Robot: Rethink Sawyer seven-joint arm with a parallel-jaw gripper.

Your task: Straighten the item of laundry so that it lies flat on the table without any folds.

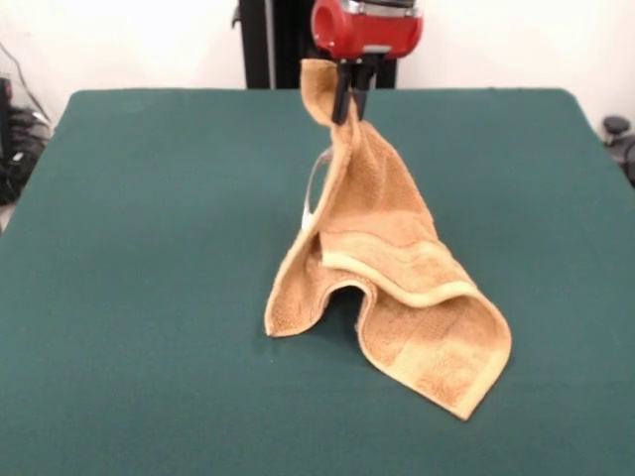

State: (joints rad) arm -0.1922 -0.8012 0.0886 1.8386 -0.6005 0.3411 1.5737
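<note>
The pincer (349,99) is pinching one corner of the washcloth (392,297) and is holding it up high, under the red part of the arm (367,28); its two dark tips are squeezing tight on the cloth. The washcloth is hanging down like a little tent near the middle of the tabletop (129,248); its top is in the air and its bottom part is resting on the green cover. The job is not finished, I think; the cloth is not lying flat at all. One bottom corner is spreading out toward the front, and that bit is looking pretty flat; the other side is curling under and making a bump with a dark gap below it; a pale band is folding across the middle. So most of the work is left: the cloth has to come down and get pulled smooth.

The tabletop is dark green and soft looking, and it is much bigger than the cloth; nothing else is lying on it. A white wall (149,45) is standing behind; a black post (268,45) is rising at the far side; dark things are sitting at the left and right edges, too small to name.
</note>
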